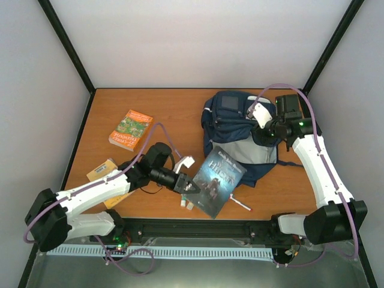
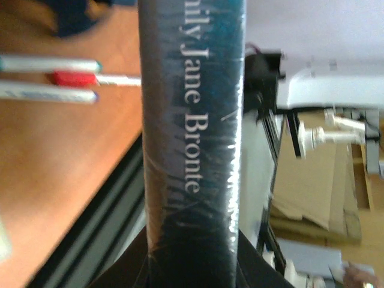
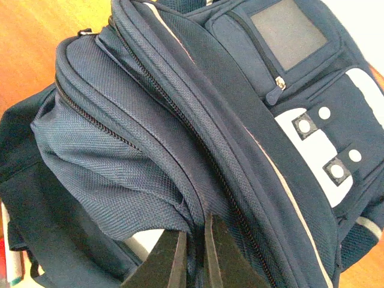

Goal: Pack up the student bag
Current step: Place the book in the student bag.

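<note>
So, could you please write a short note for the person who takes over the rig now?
Left gripper: shut on the dark book, at its near corner.
Right gripper: shut on the student bag, pinching fabric by a zipper.
The bag lies far right on the table; the dark book is at its near side, not inside.
Done: both grips taken.
To do: put the dark book in; the orange book and a pen lie on the table.

White walls point(image 1: 198, 42) enclose a wooden table point(image 1: 174, 114); beyond it, perhaps cardboard point(image 2: 312, 186).
</note>
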`<action>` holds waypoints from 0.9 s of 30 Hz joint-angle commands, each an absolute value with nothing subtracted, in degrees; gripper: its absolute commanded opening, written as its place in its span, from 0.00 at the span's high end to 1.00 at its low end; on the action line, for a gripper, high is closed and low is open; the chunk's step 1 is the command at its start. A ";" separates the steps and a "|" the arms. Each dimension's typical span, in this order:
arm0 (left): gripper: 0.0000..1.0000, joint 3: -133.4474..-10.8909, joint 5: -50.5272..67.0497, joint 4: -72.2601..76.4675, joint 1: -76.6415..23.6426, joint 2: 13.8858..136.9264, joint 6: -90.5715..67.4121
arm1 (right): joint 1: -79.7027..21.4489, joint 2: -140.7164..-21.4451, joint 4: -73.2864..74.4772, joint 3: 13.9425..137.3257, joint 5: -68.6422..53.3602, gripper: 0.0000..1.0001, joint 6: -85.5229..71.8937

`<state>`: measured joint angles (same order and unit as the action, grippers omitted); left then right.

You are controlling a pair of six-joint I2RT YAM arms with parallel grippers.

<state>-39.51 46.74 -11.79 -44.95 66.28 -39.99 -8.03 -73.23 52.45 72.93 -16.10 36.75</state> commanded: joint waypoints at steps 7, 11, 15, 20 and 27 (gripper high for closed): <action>0.99 -47.32 54.65 -14.34 -48.15 62.89 -35.72 | -8.36 -72.95 46.23 81.15 -21.97 0.97 29.90; 0.99 -47.15 51.59 -1.92 -48.13 71.92 -43.82 | -8.36 -72.06 46.52 80.33 -22.50 0.97 29.44; 0.99 -47.39 48.40 13.51 -48.08 79.21 -50.13 | -8.31 -70.67 46.25 79.74 -23.48 0.97 28.62; 0.99 -55.16 46.74 17.15 -47.87 88.20 -50.35 | -8.44 -70.80 46.57 80.19 -27.29 0.97 26.79; 0.99 -61.47 44.85 22.14 -47.23 96.35 -54.13 | -8.79 -70.48 46.95 79.18 -30.38 0.97 26.66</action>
